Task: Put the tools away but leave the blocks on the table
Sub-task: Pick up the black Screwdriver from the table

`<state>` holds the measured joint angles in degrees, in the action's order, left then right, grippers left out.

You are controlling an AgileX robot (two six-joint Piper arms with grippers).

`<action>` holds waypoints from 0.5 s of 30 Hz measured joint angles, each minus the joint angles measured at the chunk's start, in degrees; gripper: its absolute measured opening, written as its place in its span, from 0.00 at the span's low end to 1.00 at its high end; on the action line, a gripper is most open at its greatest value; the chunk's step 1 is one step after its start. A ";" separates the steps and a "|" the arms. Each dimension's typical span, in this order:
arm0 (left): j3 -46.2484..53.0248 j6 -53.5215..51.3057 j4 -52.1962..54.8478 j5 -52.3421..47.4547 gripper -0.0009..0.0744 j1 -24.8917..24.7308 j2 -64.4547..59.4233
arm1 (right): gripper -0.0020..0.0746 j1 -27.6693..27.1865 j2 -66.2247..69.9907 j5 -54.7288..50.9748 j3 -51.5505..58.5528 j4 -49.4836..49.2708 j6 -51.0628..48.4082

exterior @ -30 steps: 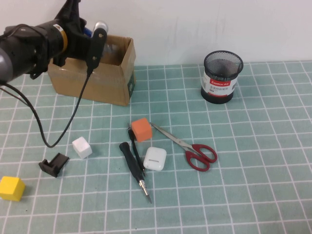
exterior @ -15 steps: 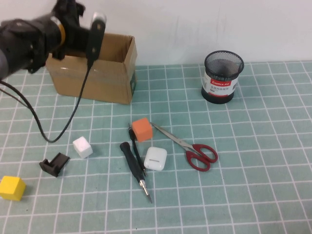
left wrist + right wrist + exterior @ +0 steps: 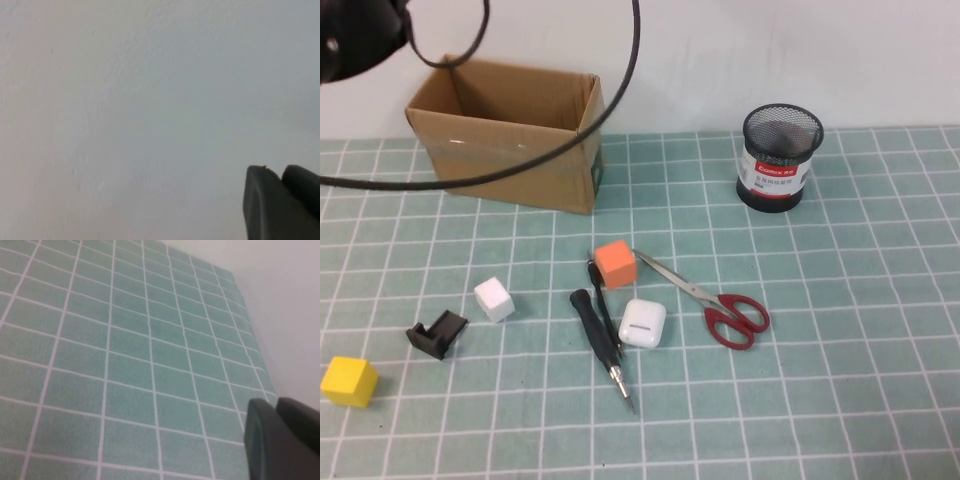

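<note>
Left gripper (image 3: pixel 282 202) raised toward the wall; right gripper (image 3: pixel 280 440) closed, low over the mat.

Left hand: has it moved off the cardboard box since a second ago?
Yes. It was over the cardboard box; the left hand has now risen away toward the high view's upper-left corner, facing the wall.

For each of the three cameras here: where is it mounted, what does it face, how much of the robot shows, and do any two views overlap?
High view: raised on robot's side, angled down at table, box, scissors; left arm's edge top-left.
Left wrist view: on left arm, facing blank wall; left gripper in corner.
Right wrist view: on right arm, facing bare mat; right gripper in corner.
Shared: high and right wrist both show the gridded mat.
</note>
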<state>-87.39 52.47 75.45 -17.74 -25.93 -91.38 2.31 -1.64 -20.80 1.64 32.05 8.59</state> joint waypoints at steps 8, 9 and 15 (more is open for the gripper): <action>0.00 -23.26 -39.11 -22.93 0.01 -5.32 0.83 | 0.02 0.00 0.00 0.00 0.00 0.00 0.00; 0.00 -26.30 -43.99 -25.99 0.01 -5.84 0.83 | 0.02 0.00 0.00 0.00 0.00 0.00 0.00; 0.00 -37.09 -64.17 -40.51 0.01 -9.10 0.83 | 0.02 0.00 0.00 0.00 0.00 0.00 0.00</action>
<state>-87.39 15.38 11.28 -58.25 -35.03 -90.54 2.31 -1.64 -20.80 1.64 32.05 8.59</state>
